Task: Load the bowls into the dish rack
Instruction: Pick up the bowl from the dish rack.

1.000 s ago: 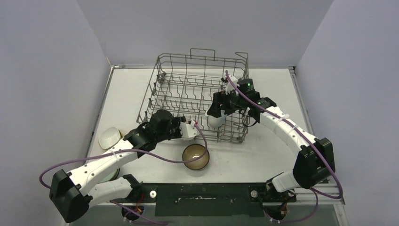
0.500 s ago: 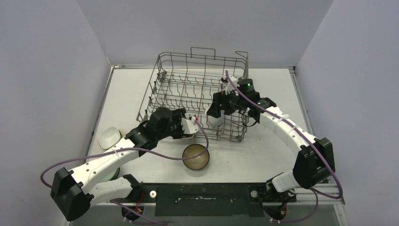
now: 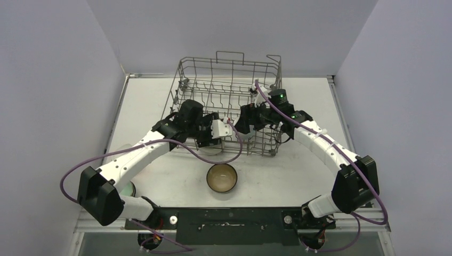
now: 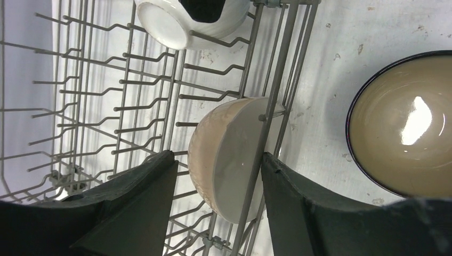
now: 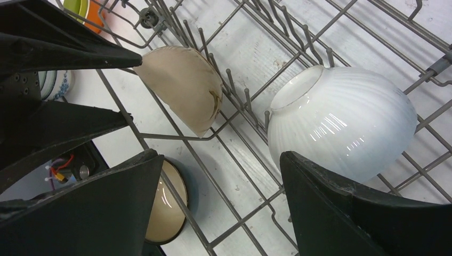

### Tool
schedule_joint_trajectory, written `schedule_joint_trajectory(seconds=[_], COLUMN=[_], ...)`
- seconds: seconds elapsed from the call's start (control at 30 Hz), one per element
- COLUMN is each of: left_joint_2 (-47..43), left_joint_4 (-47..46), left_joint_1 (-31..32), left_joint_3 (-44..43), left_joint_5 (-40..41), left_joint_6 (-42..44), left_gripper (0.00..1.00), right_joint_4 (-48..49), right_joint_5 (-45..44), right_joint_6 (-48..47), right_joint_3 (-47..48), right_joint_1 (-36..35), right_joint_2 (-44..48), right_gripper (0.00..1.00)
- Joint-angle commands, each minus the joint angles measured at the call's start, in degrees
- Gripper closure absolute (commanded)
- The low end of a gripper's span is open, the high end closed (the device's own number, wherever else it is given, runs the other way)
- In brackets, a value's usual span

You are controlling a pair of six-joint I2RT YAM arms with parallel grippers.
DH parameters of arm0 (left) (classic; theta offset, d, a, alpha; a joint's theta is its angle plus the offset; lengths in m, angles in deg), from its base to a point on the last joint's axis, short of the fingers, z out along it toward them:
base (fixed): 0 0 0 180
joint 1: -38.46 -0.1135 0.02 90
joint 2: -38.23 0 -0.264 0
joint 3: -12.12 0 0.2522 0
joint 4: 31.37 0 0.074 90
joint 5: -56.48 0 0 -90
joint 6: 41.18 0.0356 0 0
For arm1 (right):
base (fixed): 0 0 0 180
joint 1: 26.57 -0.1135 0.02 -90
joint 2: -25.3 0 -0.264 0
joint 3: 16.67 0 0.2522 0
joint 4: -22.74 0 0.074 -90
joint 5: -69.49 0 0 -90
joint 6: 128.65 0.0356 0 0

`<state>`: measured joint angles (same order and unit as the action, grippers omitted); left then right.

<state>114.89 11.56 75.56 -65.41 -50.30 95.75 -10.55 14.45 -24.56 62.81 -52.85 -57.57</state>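
Observation:
The grey wire dish rack (image 3: 210,104) stands at the table's back centre. A beige bowl (image 4: 229,160) stands on edge among the tines just inside the rack's front wall (image 4: 277,80); it also shows in the right wrist view (image 5: 181,88). My left gripper (image 3: 217,130) (image 4: 218,157) is open around it, with a small gap at the left finger. A white ribbed bowl (image 5: 341,120) (image 4: 176,21) lies tilted in the rack. My right gripper (image 3: 246,125) (image 5: 221,157) is open and empty above the rack (image 5: 213,133), its right finger next to the white bowl.
A dark bowl with a brown inside (image 3: 222,177) (image 4: 405,122) (image 5: 165,208) sits upright on the table in front of the rack. A pale bowl (image 3: 128,189) peeks out under my left arm. Orange and lime bowls (image 5: 85,8) show at the right wrist view's top left.
My left gripper moved a little and opened wider around the beige bowl at the rack's front wall. The rack shifted slightly away. The right gripper stayed put.

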Motion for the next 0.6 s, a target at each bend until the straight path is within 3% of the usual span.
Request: schedule_joint_trajectory(seconds=[0.0,0.13,0.33,0.57], left_joint_2=[2.5,1.1,-10.9,-24.4], left_joint_4=[1.0,-2.0,-17.9,-23.8], left_joint_1=[-1.6,-2.1,-3.5,-4.5], left_joint_3=[-5.5,-4.7,5.0,14.7], left_joint_5=[-3.0,-3.5,-3.3,-2.2], left_joint_6=[2.7,0.4,-10.1,-20.8], left_gripper=[0.44,0.44,0.28,0.15], right_joint_4=[4.0,4.7,4.0,2.7], right_joint_5=[1.5,-0.7,-6.5,-8.6], right_joint_6=[-1.7,-3.5,-7.8,-10.6], right_joint_3=[2.5,3.6,8.5,13.8], right_joint_1=[-1.2,-3.9,-9.8,-11.5], right_joint_2=[-0.3,-1.7,-6.8,-12.9], right_gripper=[0.17,0.19,0.25,0.31])
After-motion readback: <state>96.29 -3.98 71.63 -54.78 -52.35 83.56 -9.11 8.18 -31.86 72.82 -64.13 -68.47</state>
